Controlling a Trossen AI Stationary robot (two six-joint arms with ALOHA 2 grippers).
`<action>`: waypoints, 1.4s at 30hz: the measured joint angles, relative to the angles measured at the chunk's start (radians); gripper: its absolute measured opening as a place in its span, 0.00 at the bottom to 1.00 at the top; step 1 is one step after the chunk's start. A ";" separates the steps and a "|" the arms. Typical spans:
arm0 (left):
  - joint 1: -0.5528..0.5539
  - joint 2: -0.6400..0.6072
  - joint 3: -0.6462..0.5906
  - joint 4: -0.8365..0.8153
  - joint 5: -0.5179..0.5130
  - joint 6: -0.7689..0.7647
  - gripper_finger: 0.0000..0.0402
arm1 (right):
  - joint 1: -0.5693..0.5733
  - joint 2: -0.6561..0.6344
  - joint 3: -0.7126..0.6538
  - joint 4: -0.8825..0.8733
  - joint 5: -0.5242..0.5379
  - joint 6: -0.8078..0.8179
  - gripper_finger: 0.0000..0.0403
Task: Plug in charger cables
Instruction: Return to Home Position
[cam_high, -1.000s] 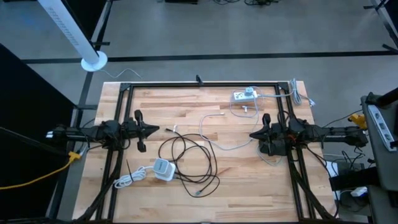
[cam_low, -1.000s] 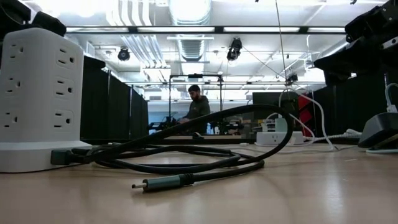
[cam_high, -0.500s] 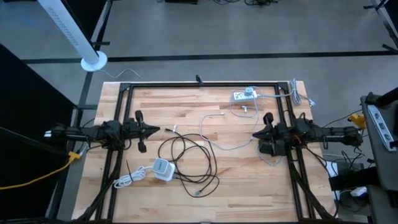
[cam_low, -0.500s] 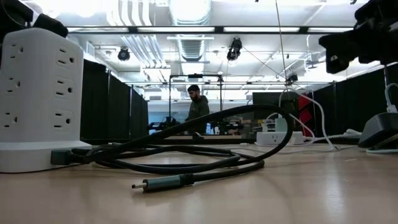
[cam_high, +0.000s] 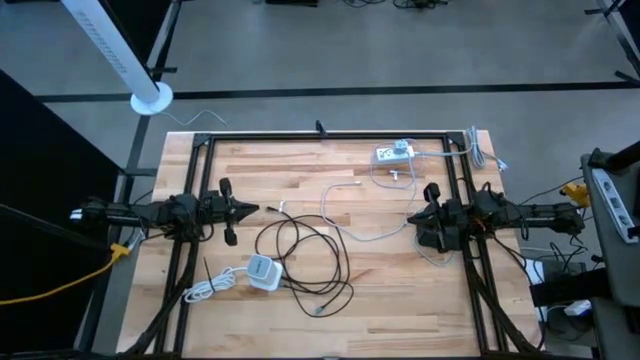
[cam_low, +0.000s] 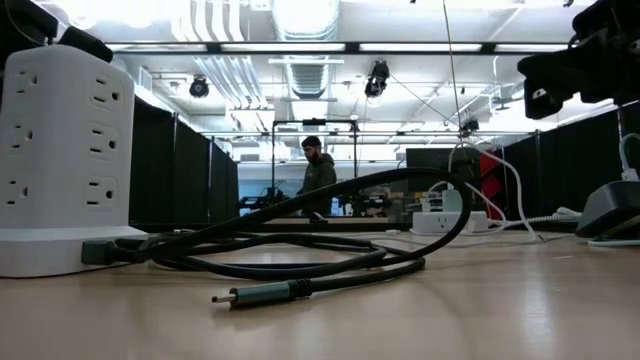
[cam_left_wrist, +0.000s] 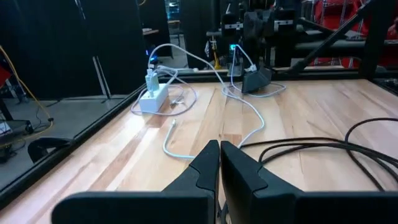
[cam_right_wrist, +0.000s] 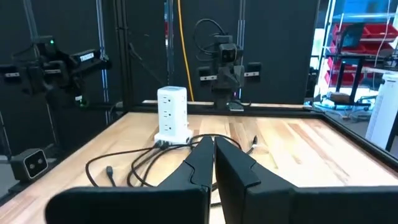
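A long black cable (cam_high: 300, 252) lies in loose loops at the table's middle, its plug tip (cam_low: 225, 297) resting on the wood. A thin white cable (cam_high: 350, 212) curves toward the far right, and a short white coiled cable (cam_high: 205, 290) lies near the front left. My left gripper (cam_high: 250, 209) hovers shut at the table's left, pointing right. My right gripper (cam_high: 410, 218) hovers shut at the right, pointing left. Neither gripper (cam_left_wrist: 219, 155) (cam_right_wrist: 213, 149) has anything between its fingers.
A white cube-shaped adapter with sockets (cam_high: 263, 272) stands by the black loops at the near left. A white oblong power strip (cam_high: 393, 153) with plugged cables sits at the far right. A dark frame (cam_high: 330, 137) borders the table. A person stands in the room beyond (cam_low: 318, 178).
My right gripper has drawn back a little toward the table's right edge and risen, still shut. The cables have not moved.
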 joint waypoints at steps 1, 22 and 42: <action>0.000 0.004 0.000 0.003 0.000 0.000 0.00 | 0.000 -0.001 0.000 0.001 0.001 0.002 0.00; 0.000 0.038 0.000 0.000 0.000 0.000 0.00 | 0.000 0.013 0.000 -0.013 0.002 0.002 0.00; 0.000 0.053 0.000 0.002 0.000 0.000 0.00 | 0.000 0.013 0.000 -0.015 0.002 0.002 0.00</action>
